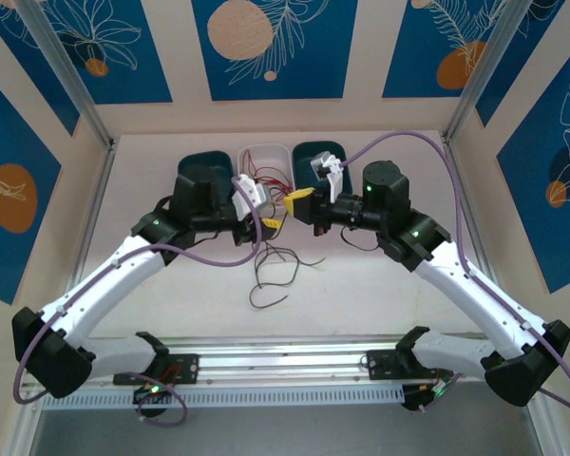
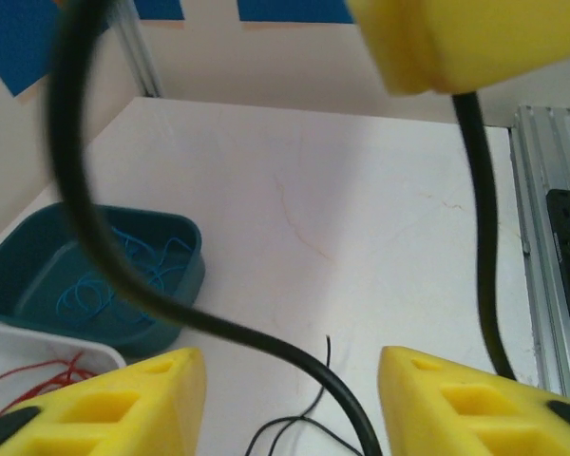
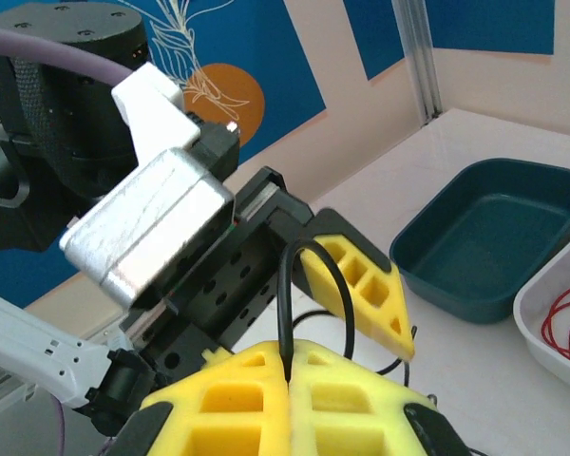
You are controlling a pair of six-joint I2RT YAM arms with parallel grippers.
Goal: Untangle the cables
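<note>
Left gripper (image 2: 290,380): my jaws stand spread; the black cable (image 2: 483,237) runs through the gap, unpinched.
Right gripper (image 3: 288,370): my fingers are pressed together on the black cable, which rises from their seam and arches across one left finger (image 3: 366,304).
Meeting place: my two grippers are nose to nose above the table (image 2: 361,209), just on the near side of the white bin (image 1: 266,150).
Loose black cables (image 1: 271,271): thin strands sprawled on the table below and nearer than my grippers.
Red cables (image 3: 560,323): in the white bin.
Teal cable (image 2: 95,290): coiled in the right teal bin (image 2: 185,275), beside the white bin.
Left teal bin (image 3: 456,285): on the white bin's other side, partly covered from above by my left arm (image 1: 195,199).
In the way: a loop of the black cable hangs across my left wrist view, in front of the right teal bin.
</note>
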